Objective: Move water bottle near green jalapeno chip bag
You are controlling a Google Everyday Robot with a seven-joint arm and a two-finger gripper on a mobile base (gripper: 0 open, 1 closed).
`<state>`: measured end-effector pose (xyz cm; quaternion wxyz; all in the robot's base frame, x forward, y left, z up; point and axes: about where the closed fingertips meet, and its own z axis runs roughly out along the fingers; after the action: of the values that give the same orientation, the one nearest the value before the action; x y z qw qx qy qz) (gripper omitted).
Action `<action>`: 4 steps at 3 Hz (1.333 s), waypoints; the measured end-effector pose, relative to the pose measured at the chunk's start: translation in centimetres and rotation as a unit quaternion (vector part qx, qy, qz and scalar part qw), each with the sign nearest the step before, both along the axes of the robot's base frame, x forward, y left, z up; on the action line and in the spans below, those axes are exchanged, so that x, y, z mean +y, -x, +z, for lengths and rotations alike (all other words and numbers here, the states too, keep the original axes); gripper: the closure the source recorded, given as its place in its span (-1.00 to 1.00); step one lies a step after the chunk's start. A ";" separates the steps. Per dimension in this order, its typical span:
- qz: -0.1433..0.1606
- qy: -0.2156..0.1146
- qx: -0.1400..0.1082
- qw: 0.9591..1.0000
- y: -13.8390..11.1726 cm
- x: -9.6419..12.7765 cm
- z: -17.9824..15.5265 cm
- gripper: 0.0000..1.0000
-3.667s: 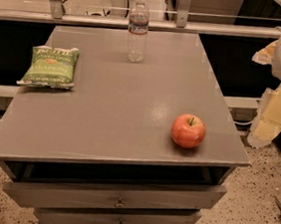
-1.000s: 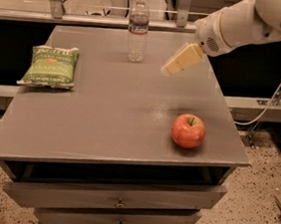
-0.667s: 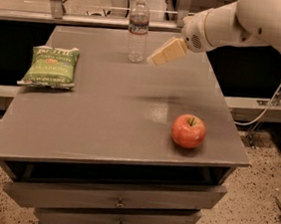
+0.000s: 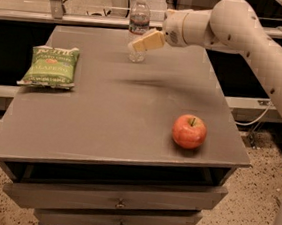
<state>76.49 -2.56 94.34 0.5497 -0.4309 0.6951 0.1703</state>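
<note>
The water bottle [image 4: 139, 20] stands upright near the far edge of the grey table [image 4: 111, 111], clear with a white cap and a label band. The green jalapeno chip bag [image 4: 52, 66] lies flat at the table's left side. My gripper [image 4: 142, 43] reaches in from the right on the white arm [image 4: 240, 29]. Its beige fingers [image 4: 147, 41] overlap the bottle's lower half in this view and hide part of it. I cannot tell whether they touch the bottle.
A red apple [image 4: 189, 131] sits at the table's front right. The table has drawers [image 4: 116, 202] below its front edge. A metal rail [image 4: 80, 17] and frame run behind the table. The floor is speckled.
The arm has swung in from the right and moved left across the table's far side. The gripper now is at the bottle. Bottle, bag and apple have not moved.
</note>
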 end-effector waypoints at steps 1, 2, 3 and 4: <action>0.013 -0.040 -0.001 0.999 -2.3 2.0 -0.8 -1.00; 0.043 -0.064 0.006 0.997 -3.6 4.2 -1.1 -0.70; 0.082 -0.068 0.014 0.994 -3.6 6.0 -1.0 -0.22; 0.096 -0.072 0.017 0.993 -3.2 6.3 -0.8 0.23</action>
<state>79.71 3.78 93.52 0.5481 -0.4520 0.6461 0.2790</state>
